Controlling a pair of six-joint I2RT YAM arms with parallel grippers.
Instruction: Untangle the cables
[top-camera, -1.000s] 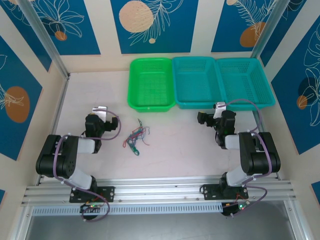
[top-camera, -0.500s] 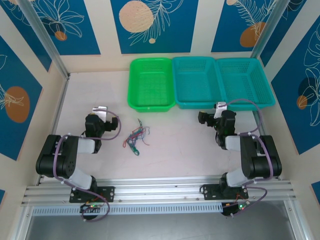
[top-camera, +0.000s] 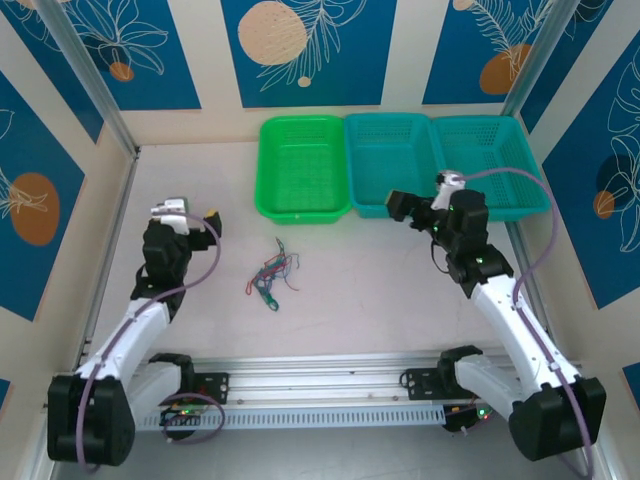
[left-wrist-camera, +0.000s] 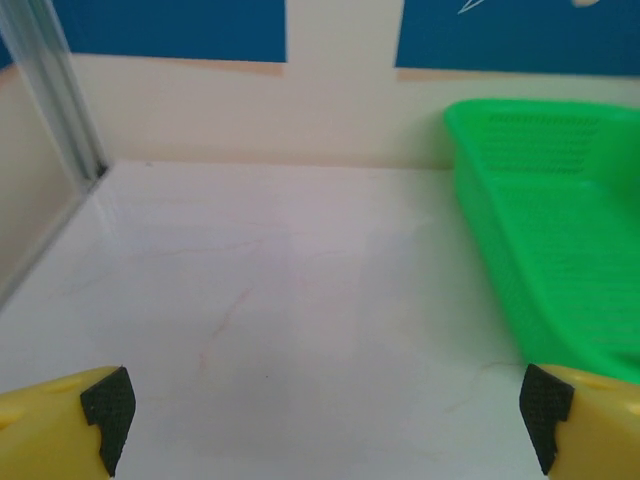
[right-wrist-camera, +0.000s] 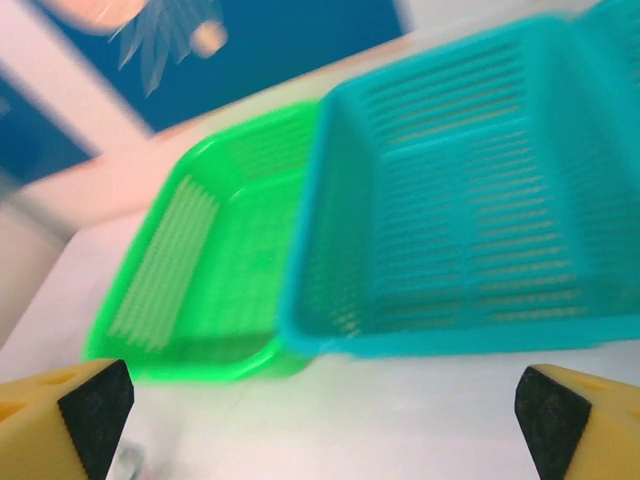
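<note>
**Both tools wide open, tangle waiting**

Left tool hangs with its jaws spread wide and nothing between them, bare bench beneath and the green basket off to its right. Right tool is equally released and empty, facing the teal basket. And the cables? A small red, blue and green snarl on the bench between the two arms, well apart from both tools. My read: this is the approach, no grasp made yet. Next, one tool needs to drop onto a single strand while the other pins the rest.

Black-and-white left arm and right arm, purple cables, yellow black-tipped claw fingers.
</note>
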